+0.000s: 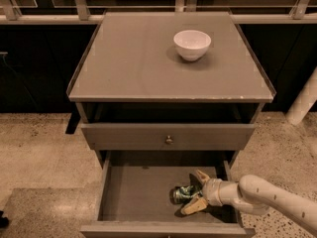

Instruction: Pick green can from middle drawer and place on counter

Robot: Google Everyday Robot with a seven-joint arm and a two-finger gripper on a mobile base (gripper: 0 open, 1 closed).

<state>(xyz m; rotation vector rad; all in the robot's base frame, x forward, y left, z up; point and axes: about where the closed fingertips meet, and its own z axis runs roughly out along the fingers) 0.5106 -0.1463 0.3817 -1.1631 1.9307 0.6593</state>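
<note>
One green can (183,194) lies in middle drawer (138,195), R side, gripper (191,192) jaws spread wide around it, maybe touching.

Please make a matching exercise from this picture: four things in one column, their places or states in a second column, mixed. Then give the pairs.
1 white bowl
2 green can
3 hand
4 round knob

A on the closed drawer front
B open, straddling the can, in the drawer
C on the counter
D lying on the middle drawer floor

Pairs: 1-C; 2-D; 3-B; 4-A
</note>
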